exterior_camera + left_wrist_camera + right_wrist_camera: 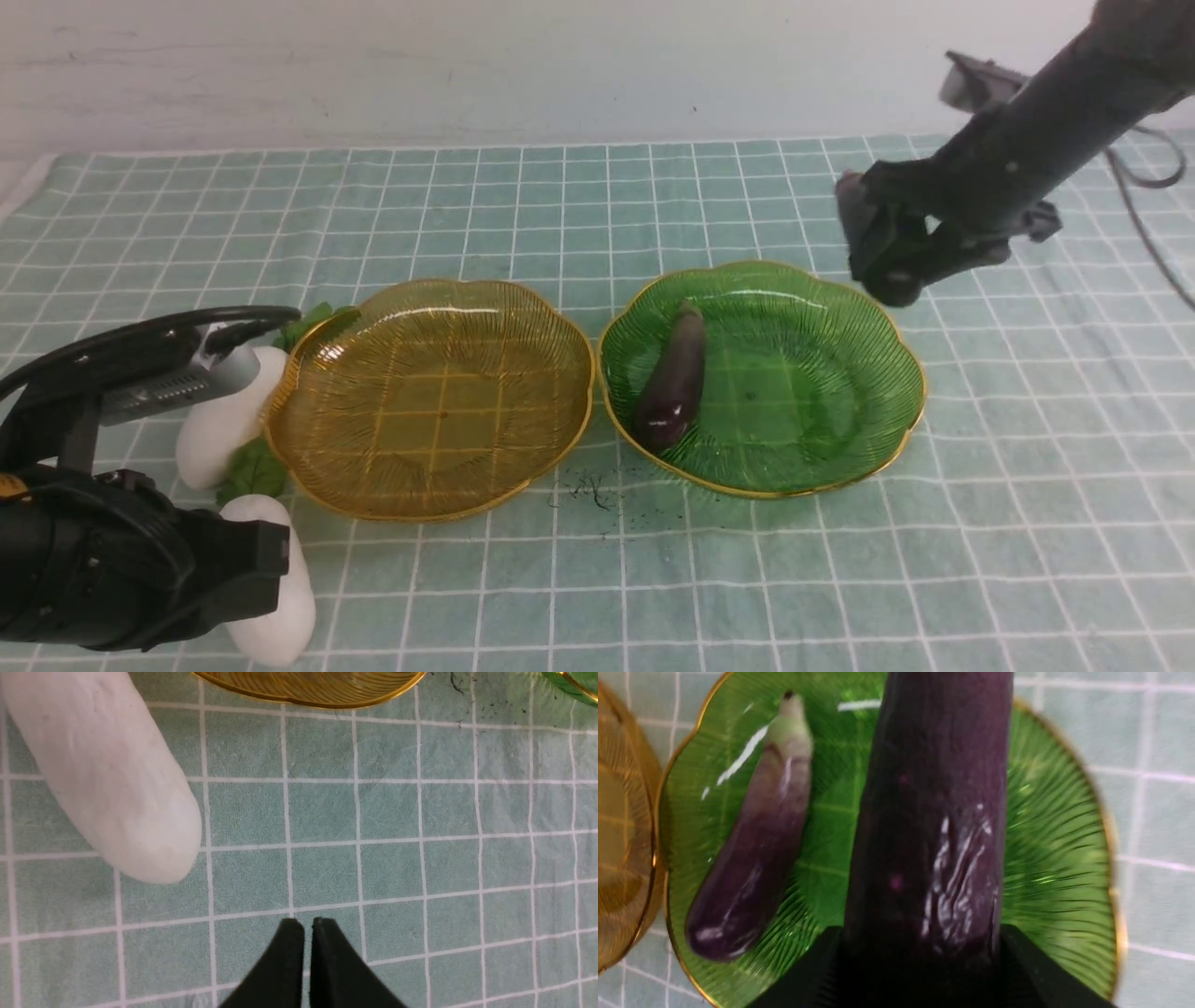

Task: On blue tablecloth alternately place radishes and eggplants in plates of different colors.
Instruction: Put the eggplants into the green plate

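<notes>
Front view: the green plate [840, 392] has one eggplant [674, 383] lying along its 9 o'clock side. The amber plate [429, 401] is empty. The far radish [219, 425] and near radish [280, 607] lie on the blue tablecloth [1027, 523] off the amber plate's 9 and 7 o'clock, partly behind the left arm [93, 560]. The right end effector [887, 261] hangs above the green plate's 1 o'clock rim; its load is hard to make out from here.

Left wrist view: the left end effector [307, 924] has its jaws pressed together on nothing, over bare cloth. A radish [107, 788] lies near it, not touching; I cannot tell which of the two it is.

Right wrist view: the jaws stand partly open, clamped on the held eggplant [934, 826], which is above the green plate beside the one lying there.

The step in hand looks like delivering the second eggplant. The next move calls for lowering it onto the bare 3 o'clock half of the plate, clear of the first eggplant, and then letting go. Both radishes have yet to reach the amber plate.
</notes>
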Controlling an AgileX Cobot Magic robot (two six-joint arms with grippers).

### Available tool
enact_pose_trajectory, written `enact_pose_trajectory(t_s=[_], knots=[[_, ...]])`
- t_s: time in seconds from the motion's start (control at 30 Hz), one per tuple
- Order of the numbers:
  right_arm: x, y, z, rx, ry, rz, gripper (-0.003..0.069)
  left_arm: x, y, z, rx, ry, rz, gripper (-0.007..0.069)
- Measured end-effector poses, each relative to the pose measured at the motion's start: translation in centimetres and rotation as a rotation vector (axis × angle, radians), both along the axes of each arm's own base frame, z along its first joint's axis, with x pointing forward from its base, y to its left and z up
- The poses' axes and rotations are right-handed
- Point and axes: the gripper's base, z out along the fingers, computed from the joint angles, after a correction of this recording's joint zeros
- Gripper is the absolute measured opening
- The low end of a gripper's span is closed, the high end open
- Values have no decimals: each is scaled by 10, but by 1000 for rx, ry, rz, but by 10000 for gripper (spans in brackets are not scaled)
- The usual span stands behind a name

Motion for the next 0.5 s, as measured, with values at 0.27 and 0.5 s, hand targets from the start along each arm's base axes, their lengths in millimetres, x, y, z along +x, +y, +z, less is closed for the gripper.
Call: enact_pose_trajectory(t_s=[0.27,0.5], knots=[[-11,62,-43,-67,89,143,357,0,0,0,0,1,0,28],[-15,77,-53,-87,114,151,452,0,0,0,0,1,0,73]])
